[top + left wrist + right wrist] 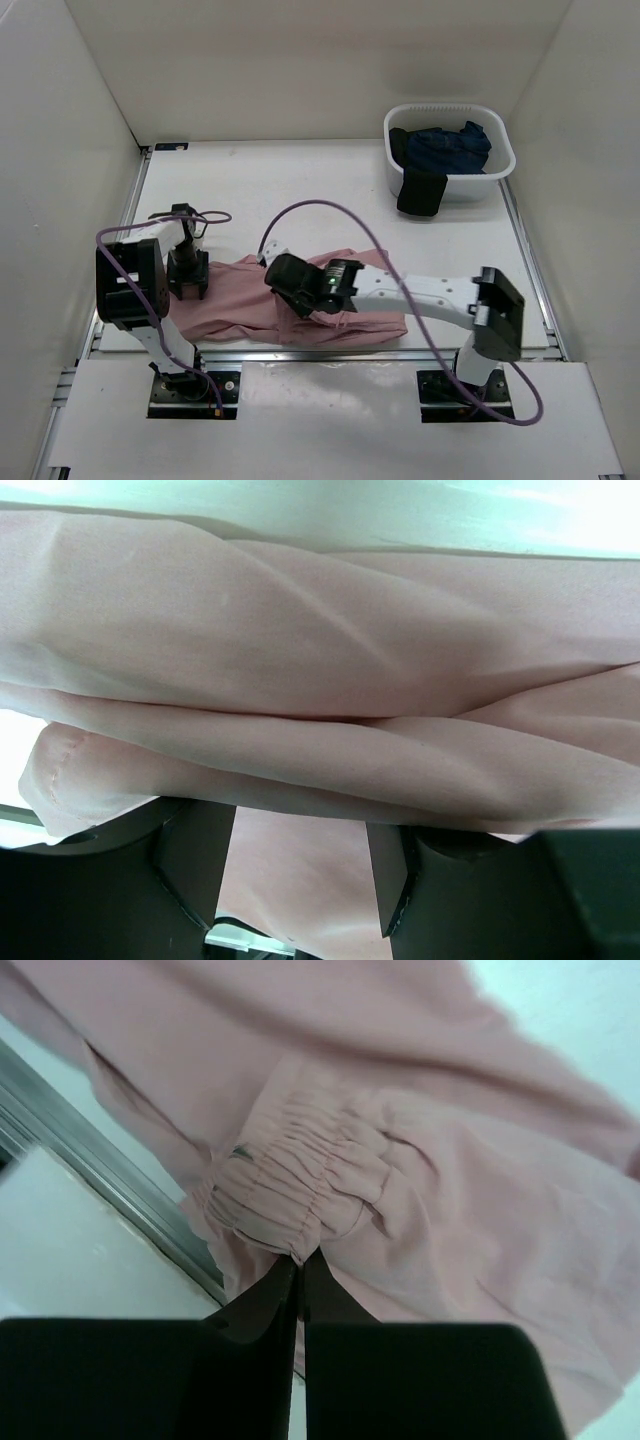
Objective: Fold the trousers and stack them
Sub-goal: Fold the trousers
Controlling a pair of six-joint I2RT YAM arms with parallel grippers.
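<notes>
The dusty-pink trousers [350,320] lie bunched in a long heap near the table's front edge. My right gripper [288,290] is over their middle. In the right wrist view it [300,1265] is shut on the gathered elastic waist [290,1185], pinching a fold of it. My left gripper [188,290] is at the left end of the trousers. In the left wrist view it [292,820] is open, its fingers [195,865] wide apart with pink fabric [300,660] lying between and over them.
A white basin [500,168] stands at the back right holding a dark blue garment [445,148], with a black cloth [420,192] draped over its front rim. Purple cables [320,208] arc over the table. The metal front rail [110,1185] runs just beside the trousers.
</notes>
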